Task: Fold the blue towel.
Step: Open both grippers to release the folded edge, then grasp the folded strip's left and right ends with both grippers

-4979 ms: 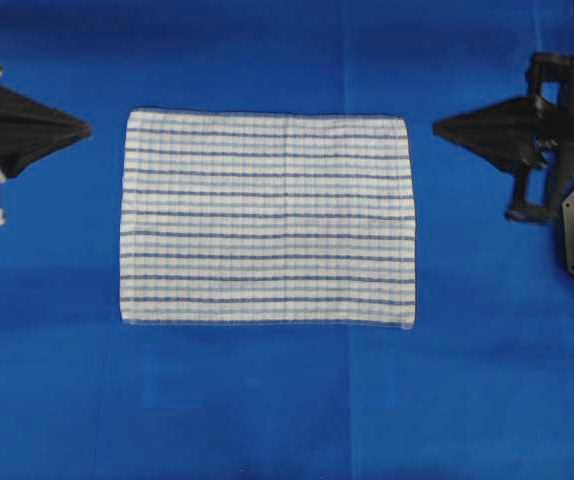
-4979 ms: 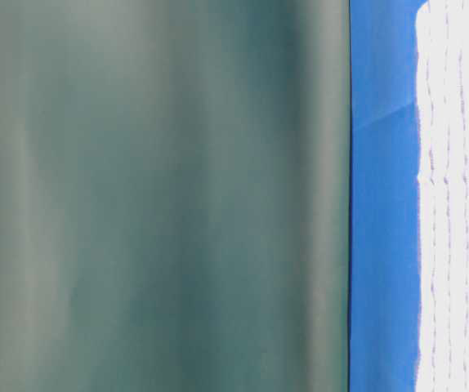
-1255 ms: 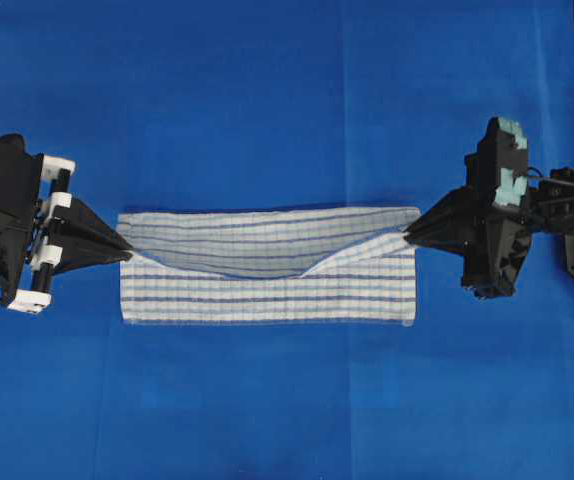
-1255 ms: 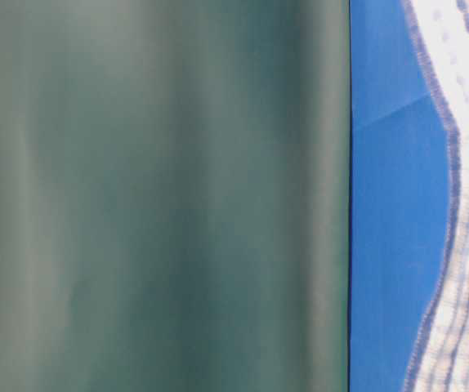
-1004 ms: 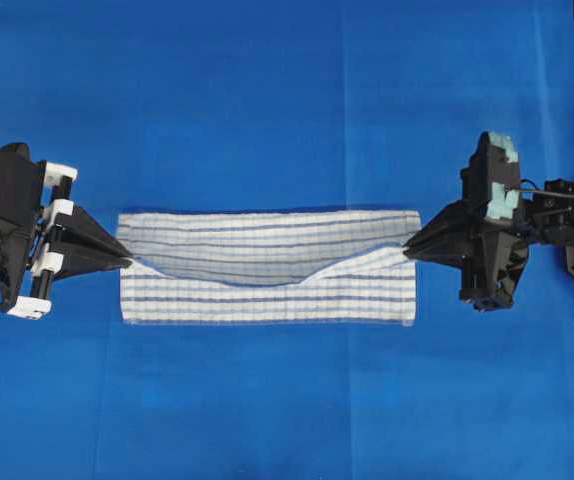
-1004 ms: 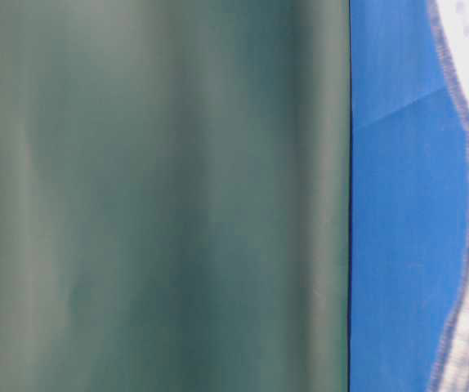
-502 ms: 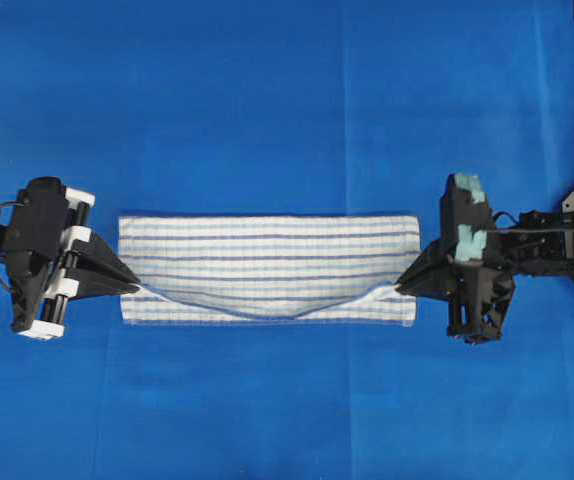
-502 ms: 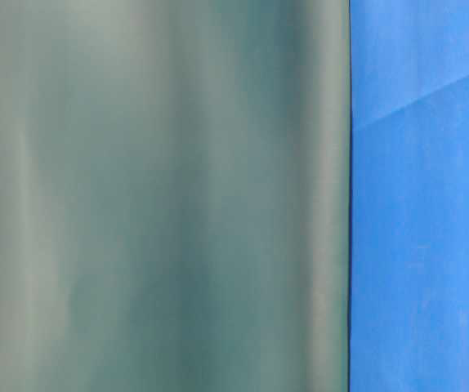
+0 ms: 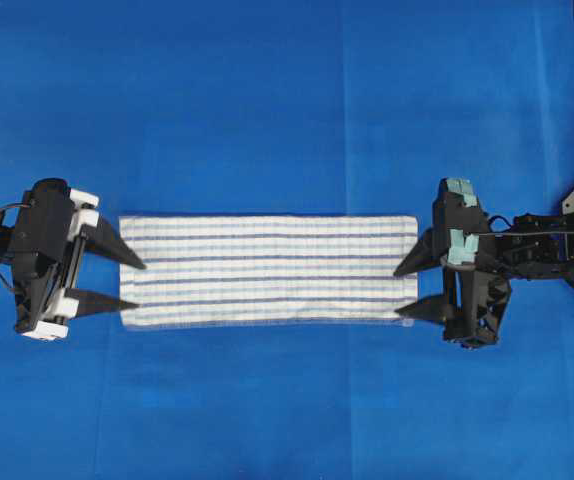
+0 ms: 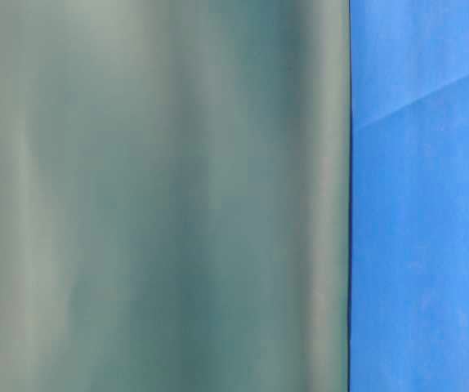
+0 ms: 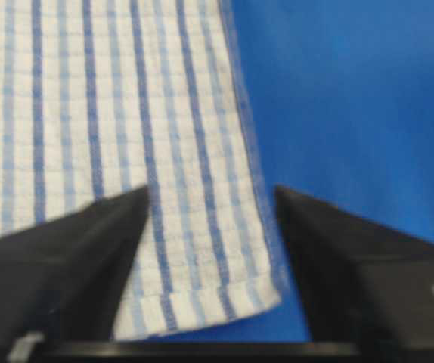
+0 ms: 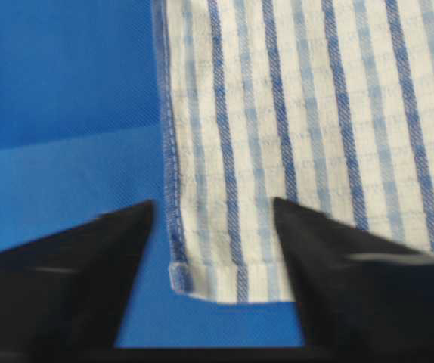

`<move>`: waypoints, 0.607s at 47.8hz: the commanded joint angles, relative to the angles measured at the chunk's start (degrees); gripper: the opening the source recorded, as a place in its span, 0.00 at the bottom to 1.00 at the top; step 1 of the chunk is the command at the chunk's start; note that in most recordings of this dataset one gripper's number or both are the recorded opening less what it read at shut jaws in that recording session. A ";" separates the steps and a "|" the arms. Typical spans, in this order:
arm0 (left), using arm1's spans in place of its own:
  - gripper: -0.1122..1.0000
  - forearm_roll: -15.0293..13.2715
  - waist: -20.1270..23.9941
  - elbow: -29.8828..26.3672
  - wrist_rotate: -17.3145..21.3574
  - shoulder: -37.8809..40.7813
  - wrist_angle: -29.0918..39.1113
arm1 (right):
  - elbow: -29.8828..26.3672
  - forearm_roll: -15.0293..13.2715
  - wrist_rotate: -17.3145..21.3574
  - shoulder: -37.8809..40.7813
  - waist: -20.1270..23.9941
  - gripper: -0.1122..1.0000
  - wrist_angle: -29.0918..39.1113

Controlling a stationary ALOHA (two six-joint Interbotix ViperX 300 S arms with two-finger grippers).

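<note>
Lying flat, apparently folded, the blue towel (image 9: 267, 270) shows thin stripes; left gripper (image 9: 125, 283) and right gripper (image 9: 407, 290) both gape apart.

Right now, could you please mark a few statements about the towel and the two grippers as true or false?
1. The towel lies folded in a long strip. True.
2. The left gripper is clamped on the towel. False: its jaws are open, holding nothing.
3. The right gripper is open. True.
4. Both grippers are at the same end of the towel. False: one is at each short end.
</note>
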 commanded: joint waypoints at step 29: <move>0.73 0.35 12.04 -3.69 1.32 -7.12 11.69 | 0.00 -3.87 -6.59 -5.80 -13.45 0.86 -0.09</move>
